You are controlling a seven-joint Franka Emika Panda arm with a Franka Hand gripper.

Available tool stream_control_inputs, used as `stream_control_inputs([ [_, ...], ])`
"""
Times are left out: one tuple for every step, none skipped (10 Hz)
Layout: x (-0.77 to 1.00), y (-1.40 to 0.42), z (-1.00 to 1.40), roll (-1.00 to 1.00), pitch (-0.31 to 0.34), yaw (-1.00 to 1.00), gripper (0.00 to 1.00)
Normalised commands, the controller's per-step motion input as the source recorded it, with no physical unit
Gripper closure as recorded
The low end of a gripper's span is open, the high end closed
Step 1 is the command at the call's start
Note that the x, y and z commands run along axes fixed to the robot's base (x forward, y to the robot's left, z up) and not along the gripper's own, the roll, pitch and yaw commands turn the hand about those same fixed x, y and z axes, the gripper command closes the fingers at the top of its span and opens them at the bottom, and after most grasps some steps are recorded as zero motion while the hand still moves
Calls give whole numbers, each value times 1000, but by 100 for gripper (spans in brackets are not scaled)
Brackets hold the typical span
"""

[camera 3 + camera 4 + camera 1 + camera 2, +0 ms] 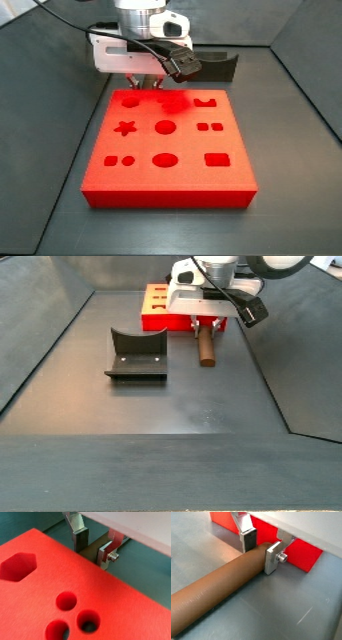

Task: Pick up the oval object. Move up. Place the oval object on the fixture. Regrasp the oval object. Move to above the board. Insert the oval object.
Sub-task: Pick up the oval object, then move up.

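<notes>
Gripper fingers grip oval object end, beside board.

In a side view the gripper sits low over the oval object at the board's 4 o'clock, the fixture at the peg's 9 o'clock, apart.

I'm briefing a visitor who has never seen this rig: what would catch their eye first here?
The bright red board with its many shaped holes dominates the dark floor. Next, the gripper lowered at the board's edge, its fingers either side of the brown oval object lying flat. The dark fixture stands apart, empty.
</notes>
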Motion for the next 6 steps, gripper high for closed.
stream_control_inputs([
  [0, 0, 0, 0, 0, 0, 100],
  [0, 0, 0, 0, 0, 0, 100],
  [0, 0, 0, 0, 0, 0, 100],
  [0, 0, 0, 0, 0, 0, 100],
  [0, 0, 0, 0, 0, 0, 100],
  [0, 0, 833, 0, 0, 0, 100],
])
